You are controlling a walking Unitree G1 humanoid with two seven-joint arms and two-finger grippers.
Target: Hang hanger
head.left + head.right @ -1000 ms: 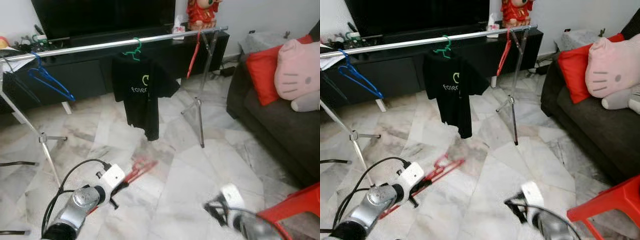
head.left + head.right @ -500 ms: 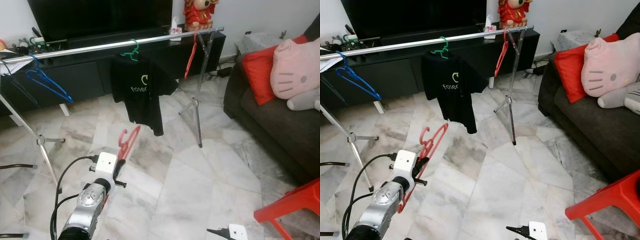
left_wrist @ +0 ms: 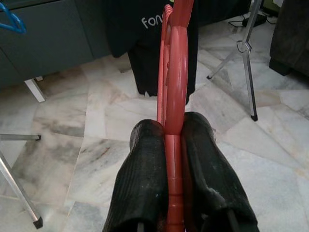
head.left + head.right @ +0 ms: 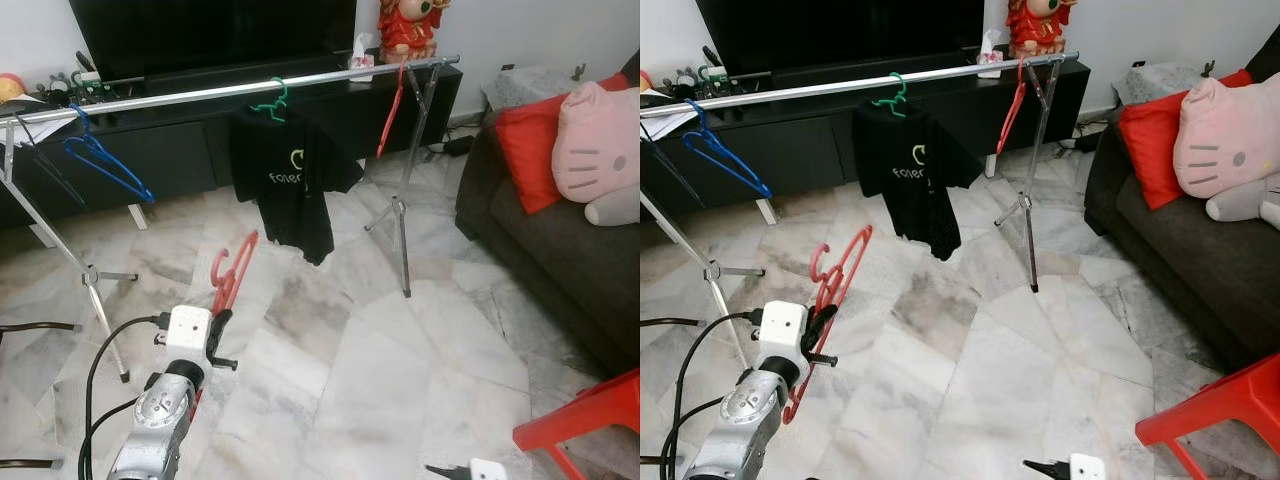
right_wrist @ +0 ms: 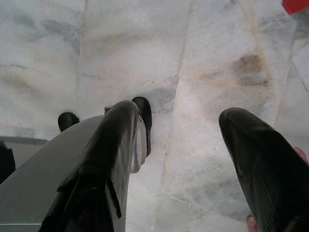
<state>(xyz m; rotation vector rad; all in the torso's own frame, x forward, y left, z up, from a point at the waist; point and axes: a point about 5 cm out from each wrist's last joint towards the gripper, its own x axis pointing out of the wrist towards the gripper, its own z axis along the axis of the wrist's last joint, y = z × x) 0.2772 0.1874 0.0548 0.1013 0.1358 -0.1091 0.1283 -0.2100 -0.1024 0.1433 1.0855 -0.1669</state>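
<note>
My left gripper (image 4: 215, 325) is shut on a red plastic hanger (image 4: 233, 272), held up low in front of me with its hook toward the rack. In the left wrist view the hanger (image 3: 175, 72) runs straight out between the two black fingers (image 3: 145, 174). The silver rail (image 4: 240, 90) of the clothes rack crosses the room ahead, well above and beyond the hanger. My right gripper (image 5: 181, 159) hangs low over the marble floor, open with nothing between its fingers.
On the rail hang a blue hanger (image 4: 100, 160), a green hanger with a black T-shirt (image 4: 295, 190) and a red hanger (image 4: 390, 105). Rack legs (image 4: 405, 240) stand on the floor. A dark sofa (image 4: 560, 240) with cushions is right, a red stool (image 4: 590, 420) near right.
The left arm swung the red hanger up from lying low and sideways to pointing toward the rack. The right arm dropped mostly out of the eye views. The camera shifted slightly.
</note>
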